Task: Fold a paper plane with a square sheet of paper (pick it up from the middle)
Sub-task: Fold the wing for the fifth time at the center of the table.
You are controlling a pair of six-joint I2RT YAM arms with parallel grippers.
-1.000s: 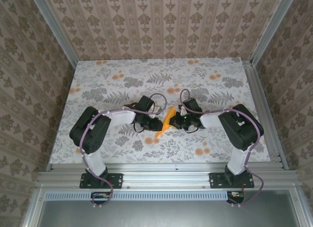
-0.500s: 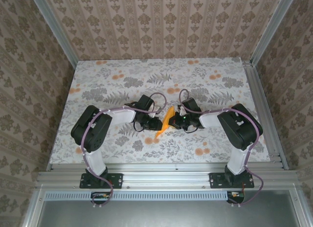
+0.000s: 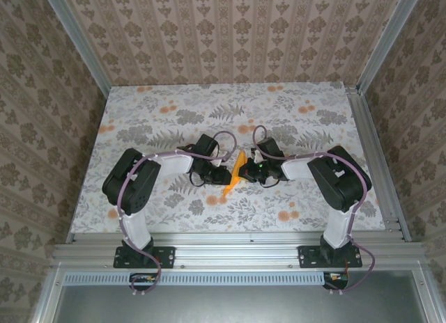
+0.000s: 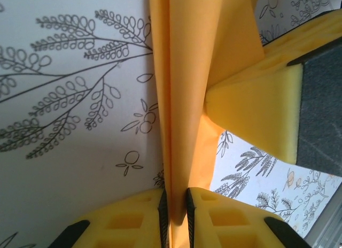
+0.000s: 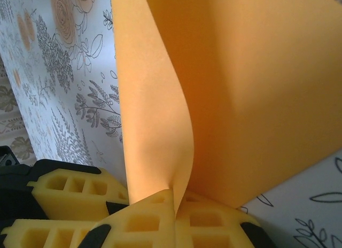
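since the earlier frame the right pincer (image 3: 247,171) has edged leftward toward the square sheet of paper (image 3: 235,175) at mid-bench (image 3: 167,114). overhead we see the arms meeting; the wrist views add the grips: the left pincer (image 4: 175,199) is still part open around the folded edge, and the right pinches a curled corner.

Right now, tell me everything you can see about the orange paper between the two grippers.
The orange paper is thin, plain, matte bright orange, unmarked. It is folded into a narrow wedge with a sharp centre crease, flaps curving apart. It stands on edge, tilted, over the floral cloth at mid-table. The left gripper is part open around its crease; the right gripper is shut on a flap opposite. Whether it touches the cloth is unclear.
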